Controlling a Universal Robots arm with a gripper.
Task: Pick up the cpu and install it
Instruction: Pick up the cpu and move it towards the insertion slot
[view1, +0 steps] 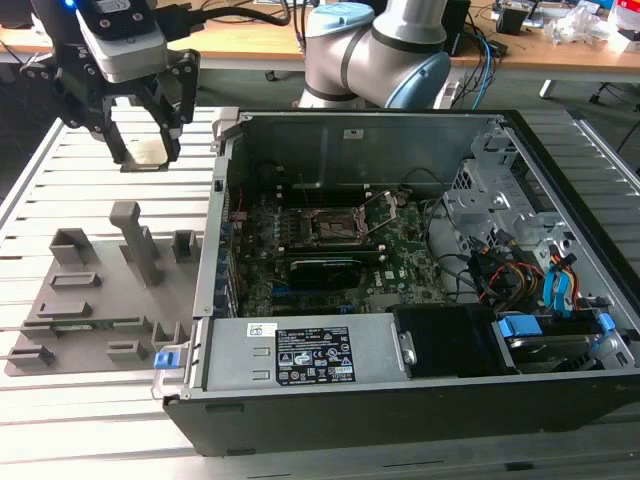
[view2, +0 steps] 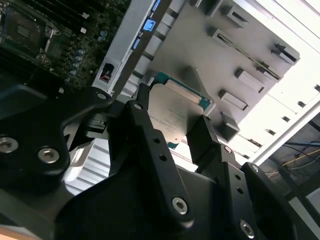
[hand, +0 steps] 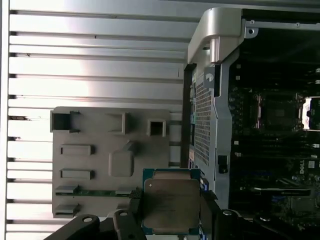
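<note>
Gripper fingers (view2: 150, 135): seen closest in both wrist views; pressed in against two opposite edges of the cpu (hand: 171, 202), which is pinched between them
Gripper (view1: 143, 148): drawn in to the width of the chip and no wider; nothing else is touched; it is held in the air, clear of every surface
Cpu: carried at the fingertips; the silver-grey top plate is turned toward the wrist cameras, with the green rim shown around it; it is near square, so no long axis can be made out
Under the gripper: the grey fixture tray (hand: 100, 150) is seen beneath and just beyond the chip, apart from it; a green memory stick (hand: 95, 191) is laid in one of its slots; the tray is set on the slatted table (view1: 60, 170)
Socket (view1: 335, 225): the relation that matters; it lies away from the gripper toward the exterior view's right and lower than the fingertips, on the motherboard (view1: 410, 265) inside the open computer case (view1: 350, 135); no silver plate is seen in it
Between gripper and socket: the case's side wall (view1: 222, 240) is stood between the two and rises above the board
Arm: one only is fitted, so no choice of side is posed
Stage: the pick-up is judged done; the installing is judged not yet done
</note>
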